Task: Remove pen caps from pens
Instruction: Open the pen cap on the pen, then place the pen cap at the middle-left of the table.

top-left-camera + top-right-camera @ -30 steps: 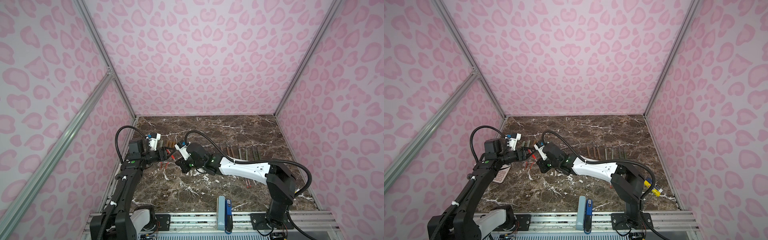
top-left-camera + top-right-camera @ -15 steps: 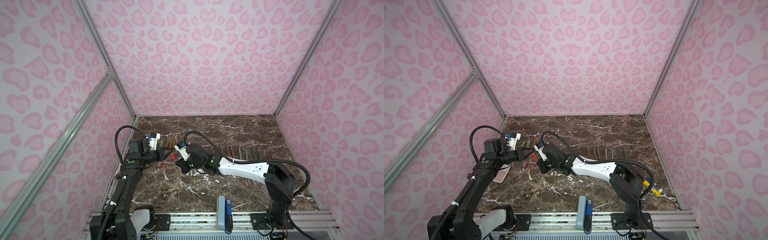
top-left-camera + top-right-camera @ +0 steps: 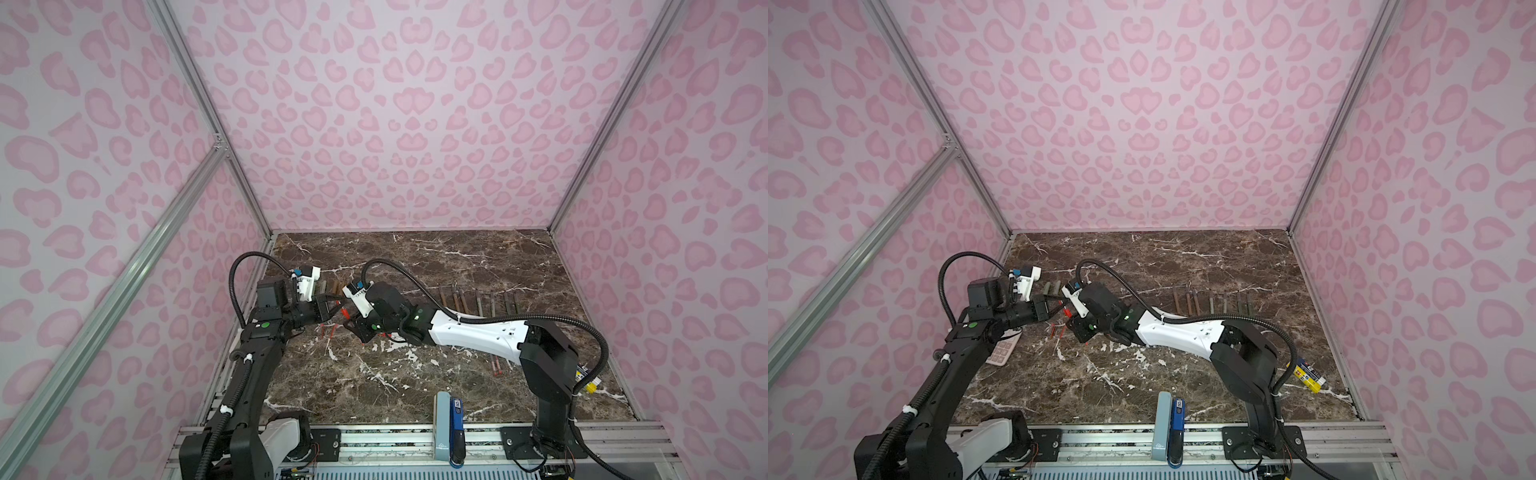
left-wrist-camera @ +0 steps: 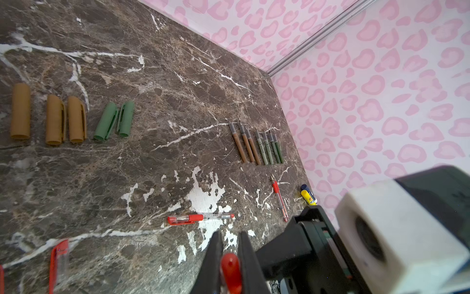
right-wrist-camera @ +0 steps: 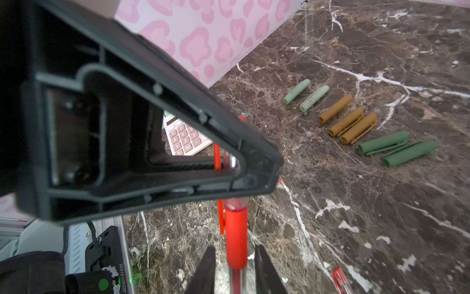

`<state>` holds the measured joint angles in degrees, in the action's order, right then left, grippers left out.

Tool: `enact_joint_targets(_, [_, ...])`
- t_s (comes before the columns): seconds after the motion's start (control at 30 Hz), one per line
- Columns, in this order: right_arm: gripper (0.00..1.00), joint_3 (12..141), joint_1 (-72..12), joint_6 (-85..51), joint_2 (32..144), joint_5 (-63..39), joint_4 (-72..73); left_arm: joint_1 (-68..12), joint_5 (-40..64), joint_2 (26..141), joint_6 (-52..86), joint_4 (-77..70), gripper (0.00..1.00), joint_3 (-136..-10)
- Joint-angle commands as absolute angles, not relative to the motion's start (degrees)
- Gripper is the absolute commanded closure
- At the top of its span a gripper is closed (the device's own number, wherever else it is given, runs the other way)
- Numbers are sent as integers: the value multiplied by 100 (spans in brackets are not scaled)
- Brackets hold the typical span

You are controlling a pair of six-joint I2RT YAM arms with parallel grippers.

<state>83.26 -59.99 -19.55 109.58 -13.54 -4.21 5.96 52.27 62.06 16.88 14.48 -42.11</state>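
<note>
Marble table (image 5: 381, 203), slim red-and-clear pen (image 5: 236, 229), stubby tan and green caps (image 5: 346, 122)

On the brown marble-patterned table (image 3: 1183, 257) lie a pink push-button calculator (image 3: 1001, 354) near the left wall and a yellow-and-blue box (image 3: 1308, 375) near the right wall.

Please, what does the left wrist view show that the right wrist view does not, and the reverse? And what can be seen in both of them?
Only the left wrist view shows the row of uncapped pens and the yellow-and-blue box. Only the right wrist view shows the pink calculator and two pale green caps. Both show three tan caps, two dark green caps and the gripped red pen.
</note>
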Motion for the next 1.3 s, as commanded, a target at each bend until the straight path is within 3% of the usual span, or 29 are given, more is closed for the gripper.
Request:
enact_joint_targets(0.0, [76,8391,-5975,-1782,11084,-1410,-424,598,5311,6153,1759,1208,96,-4158])
enact_joint_targets(0.17, [100,8563,-5950,-1824,11144,-1476,-649,611,5306,6150,1748,1381,96,-4253])
enact_joint_targets(0.8, [100,6494,-6151,-2083,10237,-1343,-347,751,5165,6176,1646,1314,96,-4307])
enact_joint_targets(1.27, [100,5796,-5504,-2116,8987,-890,-615,748,4122,6358,812,1932,97,-4290])
